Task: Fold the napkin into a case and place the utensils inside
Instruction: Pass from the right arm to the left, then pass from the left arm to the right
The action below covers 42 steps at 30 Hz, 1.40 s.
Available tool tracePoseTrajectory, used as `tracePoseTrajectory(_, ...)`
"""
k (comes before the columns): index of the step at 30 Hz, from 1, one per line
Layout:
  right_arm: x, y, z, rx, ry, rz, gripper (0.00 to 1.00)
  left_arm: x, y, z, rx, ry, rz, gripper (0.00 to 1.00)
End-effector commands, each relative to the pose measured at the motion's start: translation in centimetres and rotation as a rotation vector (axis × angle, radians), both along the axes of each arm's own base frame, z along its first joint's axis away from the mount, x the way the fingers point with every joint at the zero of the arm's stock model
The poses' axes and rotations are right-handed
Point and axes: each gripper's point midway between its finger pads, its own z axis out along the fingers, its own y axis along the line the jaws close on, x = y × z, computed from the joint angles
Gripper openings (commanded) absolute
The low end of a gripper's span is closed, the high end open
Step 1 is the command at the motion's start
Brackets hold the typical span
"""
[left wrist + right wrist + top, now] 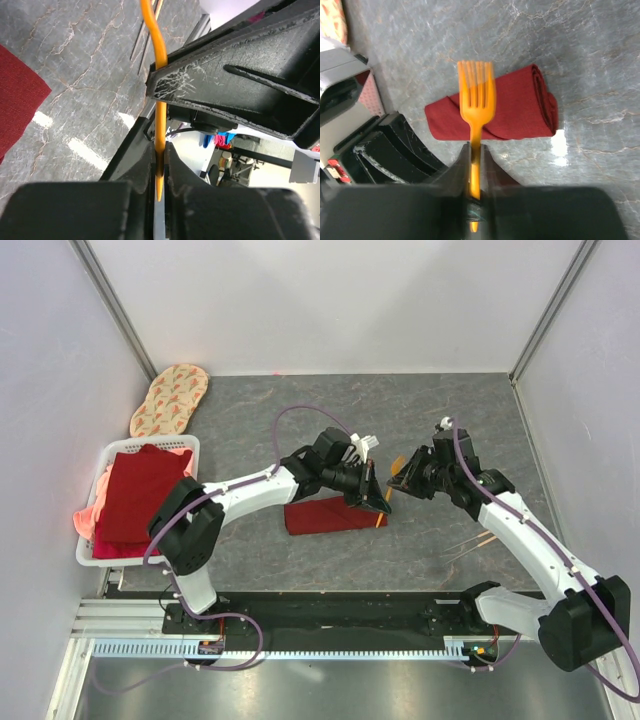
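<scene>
Maroon cloth, folded into a flat layered case (330,515), lies on the grey table (450,410) near both grippers. The right gripper (475,165) pinches an orange fork (477,100) — tines pointing away from the case — while the left gripper (160,170) clamps a thin orange handle (160,125).

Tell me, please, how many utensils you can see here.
3. An orange fork is pinched in the right fingers near the napkin; two thin ones lie on the table beside the right arm. Others may be hidden.

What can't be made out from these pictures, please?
Top view: fork partly hidden by left gripper and right gripper.
Left wrist view: fork runs off the top edge.
Top view: loose utensils too small to identify.
Right wrist view: case opening not discernible among the folds.
</scene>
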Motion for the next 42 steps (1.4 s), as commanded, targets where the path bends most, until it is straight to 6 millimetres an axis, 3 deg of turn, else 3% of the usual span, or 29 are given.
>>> tracePoseTrajectory(1,0.1,0.1,1.4,-0.095,-0.108,0.147,0.43,-0.8,0.8,0.6,-0.027,-0.003,-0.048,0.02)
tracePoseTrajectory(3,0.5,-0.5,2.3,-0.216,-0.203,0.272,0.67,-1.7,2.5,0.2,0.007,-0.013,-0.099,0.02)
tracePoseTrajectory(6,0.9,-1.0,3.5,-0.311,-0.297,0.373,0.75,-3.6,5.1,0.3,-0.001,0.010,-0.169,0.02)
tracePoseTrajectory(8,1.0,-1.1,3.8,-0.331,-0.319,0.410,0.75,-4.6,6.8,0.1,-0.008,0.021,-0.198,0.02)
tracePoseTrajectory(11,0.3,0.1,3.6,-0.283,-0.354,0.524,0.71,-6.3,8.7,1.2,-0.037,0.003,-0.256,0.02)
tracePoseTrajectory(12,0.1,0.8,3.4,-0.246,-0.369,0.564,0.66,-6.9,9.0,1.8,-0.054,0.002,-0.277,0.02)
tracePoseTrajectory(13,-1.1,2.4,3.6,-0.158,-0.381,0.661,0.65,-7.7,9.5,2.1,-0.071,0.026,-0.306,0.02)
tracePoseTrajectory(16,-2.5,4.2,4.2,-0.045,-0.413,0.780,0.57,-8.8,10.1,2.6,-0.102,0.027,-0.343,0.02)
tracePoseTrajectory(17,-2.8,4.4,4.2,-0.030,-0.417,0.798,0.56,-9.0,10.2,2.6,-0.104,0.023,-0.350,0.02)
tracePoseTrajectory(20,-3.3,5.1,4.5,0.023,-0.418,0.842,0.35,-9.4,10.6,2.2,-0.100,0.024,-0.354,0.02)
tracePoseTrajectory(23,-3.6,5.5,4.2,0.059,-0.400,0.863,0.29,-9.4,10.7,2.3,-0.104,0.015,-0.355,0.02)
tracePoseTrajectory(36,-4.8,6.2,3.0,0.143,-0.373,0.910,0.26,-8.9,10.8,2.4,-0.109,0.020,-0.343,0.02)
tracePoseTrajectory(42,-5.1,6.4,2.3,0.141,-0.359,0.917,0.30,-8.7,10.9,2.8,-0.116,0.014,-0.336,0.02)
